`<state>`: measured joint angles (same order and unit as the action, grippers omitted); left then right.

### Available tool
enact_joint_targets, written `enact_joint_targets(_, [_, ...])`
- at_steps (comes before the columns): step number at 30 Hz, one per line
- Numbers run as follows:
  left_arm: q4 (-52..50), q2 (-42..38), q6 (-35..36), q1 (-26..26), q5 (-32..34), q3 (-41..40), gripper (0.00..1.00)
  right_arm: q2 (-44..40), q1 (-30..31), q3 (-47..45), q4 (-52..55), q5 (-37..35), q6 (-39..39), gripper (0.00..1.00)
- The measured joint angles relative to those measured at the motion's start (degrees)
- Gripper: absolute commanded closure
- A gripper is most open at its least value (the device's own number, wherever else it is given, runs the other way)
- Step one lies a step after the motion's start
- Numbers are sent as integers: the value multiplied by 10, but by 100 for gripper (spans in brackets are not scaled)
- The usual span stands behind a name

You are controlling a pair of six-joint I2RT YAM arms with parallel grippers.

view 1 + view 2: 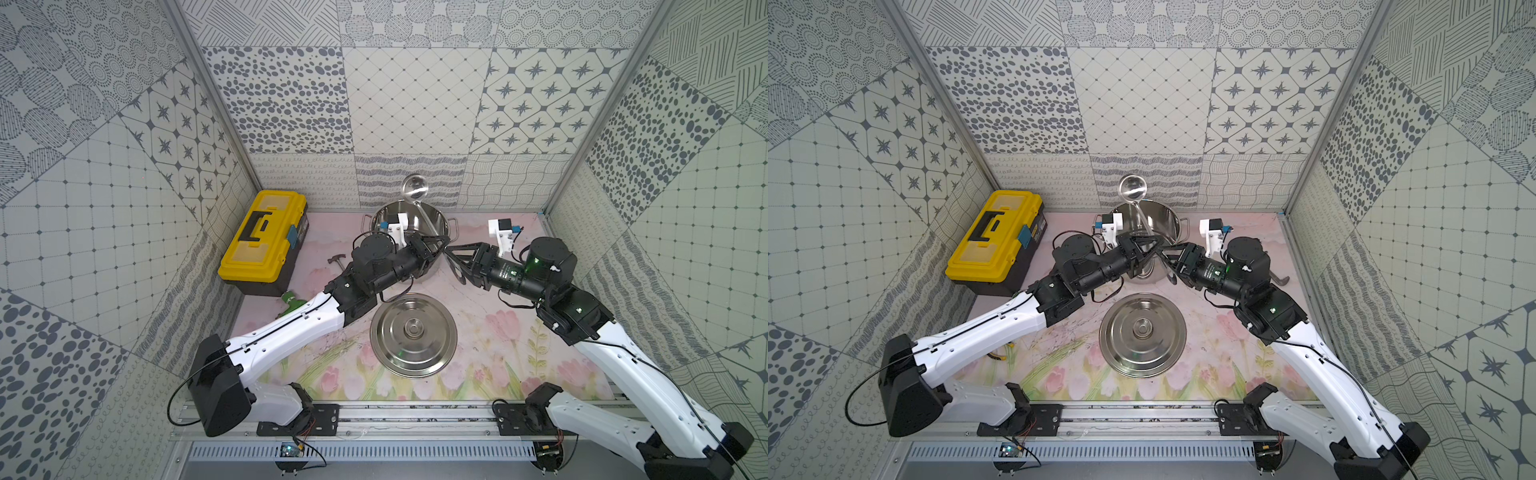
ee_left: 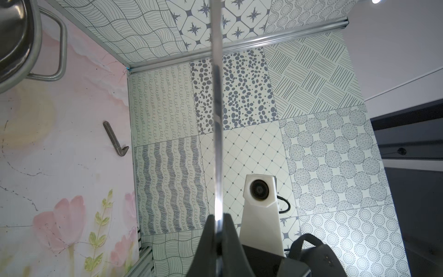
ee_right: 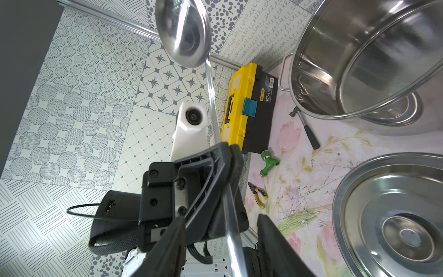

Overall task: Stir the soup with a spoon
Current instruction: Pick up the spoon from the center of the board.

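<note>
Currently: ladle (image 3: pixel 184 33), steel, clamped by its thin handle in the left end effector (image 2: pixel 217 218), jaws narrow. The bowl is raised high beyond it, outside the stockpot (image 3: pixel 359 60), which stands just past both end effectors. Right end effector (image 3: pixel 219 218), jaws part-open, straddles the handle's lower stretch, apparently without gripping. Risk: the slick handle pivots or drops if the left releases before the right closes squarely. Handle tip visible in both top views; pot floor partly blocked, contents unclear.

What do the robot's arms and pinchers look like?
The left arm and right arm have white shells, chunky black joints and thin black cables along them. The left gripper and right gripper are black with triangular fingers, each beside a white camera block. The right arm shows green lights.
</note>
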<state>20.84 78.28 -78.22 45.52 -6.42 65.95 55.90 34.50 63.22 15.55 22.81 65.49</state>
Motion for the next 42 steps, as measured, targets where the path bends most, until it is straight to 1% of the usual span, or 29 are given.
enact_joint_targets(2, [14,-3,-16,-2,7,-10,100,0,10,0,-6,0,3,51])
enact_joint_targets(5, [33,-5,-31,-3,17,-16,100,6,18,0,-16,3,10,58])
enact_joint_targets(7, [43,-6,-39,-3,22,-18,100,10,22,0,-21,3,14,61])
enact_joint_targets(14, [72,-6,-62,-17,28,-23,100,4,24,-3,-26,-6,23,65])
enact_joint_targets(25, [98,-11,-80,-21,32,-38,100,-12,24,-8,-27,-19,34,73])
enact_joint_targets(31, [102,-11,-88,-21,40,-43,100,-11,24,-8,-27,-19,38,75])
enact_joint_targets(33, [105,-11,-90,-21,41,-45,100,-11,24,-8,-27,-20,38,77])
enact_joint_targets(36, [113,-11,-92,-21,42,-46,100,-7,24,-8,-28,-21,38,84])
enact_joint_targets(39, [116,-12,-92,-21,47,-49,100,1,25,-7,-30,-23,42,87])
enact_joint_targets(42, [116,-15,-97,-21,50,-53,100,4,26,-7,-34,-25,45,93])
